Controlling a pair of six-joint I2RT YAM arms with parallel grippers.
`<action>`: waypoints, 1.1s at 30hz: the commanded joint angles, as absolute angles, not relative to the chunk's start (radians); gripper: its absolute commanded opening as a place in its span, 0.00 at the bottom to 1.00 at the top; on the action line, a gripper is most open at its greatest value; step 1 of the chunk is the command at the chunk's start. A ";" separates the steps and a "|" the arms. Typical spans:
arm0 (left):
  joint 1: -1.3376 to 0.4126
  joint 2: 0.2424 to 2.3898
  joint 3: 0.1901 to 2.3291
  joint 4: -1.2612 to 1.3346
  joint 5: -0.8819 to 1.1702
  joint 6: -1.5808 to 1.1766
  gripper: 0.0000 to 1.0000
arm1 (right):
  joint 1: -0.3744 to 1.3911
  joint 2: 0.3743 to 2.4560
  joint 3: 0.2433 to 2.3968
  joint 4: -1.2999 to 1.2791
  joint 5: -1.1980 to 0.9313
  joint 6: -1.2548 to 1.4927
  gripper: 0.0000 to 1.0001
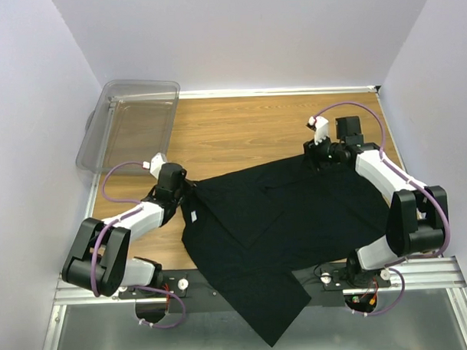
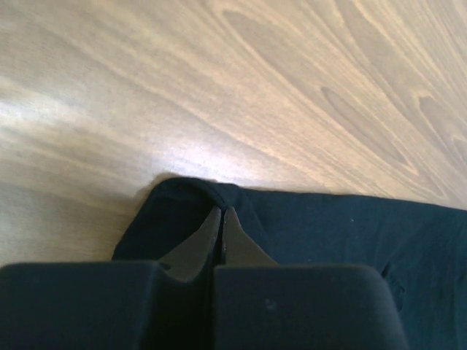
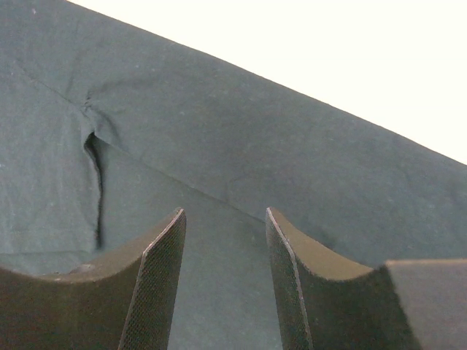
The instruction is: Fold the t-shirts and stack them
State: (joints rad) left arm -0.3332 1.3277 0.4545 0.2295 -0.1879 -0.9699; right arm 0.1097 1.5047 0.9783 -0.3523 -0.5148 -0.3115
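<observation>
A black t-shirt [image 1: 289,219] lies spread on the wooden tabletop [image 1: 240,132], right of the middle and toward the near edge; its lower part hangs over that edge between the two arm bases; part of the cloth is folded over on itself, with creases running across the middle; a small white tag [image 1: 194,215] shows near the shirt's left edge. In the left wrist view the shirt [image 2: 328,226] fills the lower right, with bare wood beyond it. The left jaws are together, clamped on the shirt's left edge, where the cloth humps up around the dark fingertips [image 2: 201,244]; the left arm [image 1: 135,218] reaches in low from the left. The right jaws stand apart at the shirt's far right edge; between the two fingers [image 3: 157,277] only dark cloth [image 3: 241,138] shows, and whether they touch it I cannot tell; the right arm [image 1: 387,177] bends in from the right. A clear plastic bin [image 1: 132,121] sits at the far left corner of the tabletop, well apart from the shirt.
</observation>
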 commanded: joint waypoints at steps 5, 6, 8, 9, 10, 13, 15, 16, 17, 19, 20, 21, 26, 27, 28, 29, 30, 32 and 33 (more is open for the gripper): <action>-0.305 1.279 0.485 0.146 -0.285 -0.994 0.00 | 0.008 1.468 0.986 -0.331 -0.442 -0.256 0.56; -0.301 1.279 0.489 0.143 -0.281 -0.989 0.00 | 0.005 1.473 0.989 -0.328 -0.428 -0.247 0.56; -0.290 1.295 0.503 0.135 -0.259 -0.976 0.02 | -0.047 1.486 0.997 -0.327 -0.406 -0.229 0.56; -0.287 1.302 0.509 0.124 -0.249 -0.970 0.03 | -0.063 1.491 0.999 -0.325 -0.411 -0.226 0.56; -0.285 1.307 0.511 0.123 -0.236 -0.962 0.06 | -0.095 1.496 1.002 -0.325 -0.414 -0.227 0.56; -0.281 1.286 0.499 0.126 -0.222 -0.954 0.26 | -0.144 1.520 1.023 -0.325 -0.431 -0.236 0.57; -0.279 1.238 0.486 0.112 -0.229 -0.950 0.41 | -0.196 1.543 1.043 -0.325 -0.446 -0.242 0.57; -0.276 1.200 0.482 0.089 -0.233 -0.951 0.48 | -0.227 1.574 1.067 -0.325 -0.451 -0.244 0.57; -0.276 1.177 0.471 0.074 -0.250 -0.954 0.51 | -0.241 1.589 1.081 -0.327 -0.457 -0.244 0.57; -0.267 1.126 0.457 0.040 -0.249 -0.960 0.55 | -0.273 1.621 1.109 -0.325 -0.477 -0.245 0.57; -0.265 1.064 0.443 0.029 -0.245 -0.960 0.55 | -0.279 1.652 1.133 -0.327 -0.488 -0.248 0.57; -0.264 1.030 0.434 0.023 -0.242 -0.956 0.56 | -0.284 1.672 1.147 -0.325 -0.494 -0.252 0.58; -0.262 0.749 0.347 0.084 -0.107 -0.793 0.63 | -0.313 1.831 1.273 -0.327 -0.488 -0.239 0.61; -0.262 0.705 0.331 0.097 -0.079 -0.767 0.63 | -0.319 1.854 1.291 -0.327 -0.491 -0.236 0.61; -0.261 0.660 0.319 0.116 -0.055 -0.750 0.64 | -0.327 1.882 1.313 -0.327 -0.491 -0.236 0.62; -0.261 0.568 0.301 0.121 -0.023 -0.727 0.67 | -0.339 1.905 1.331 -0.328 -0.488 -0.232 0.65; -0.261 0.525 0.296 0.117 -0.018 -0.720 0.69 | -0.345 1.949 1.366 -0.328 -0.492 -0.230 0.66; -0.262 0.437 0.293 0.104 -0.014 -0.707 0.73 | -0.356 1.989 1.399 -0.330 -0.485 -0.227 0.67; -0.262 0.424 0.291 0.109 -0.005 -0.703 0.73 | -0.357 2.026 1.416 -0.330 -0.477 -0.229 0.67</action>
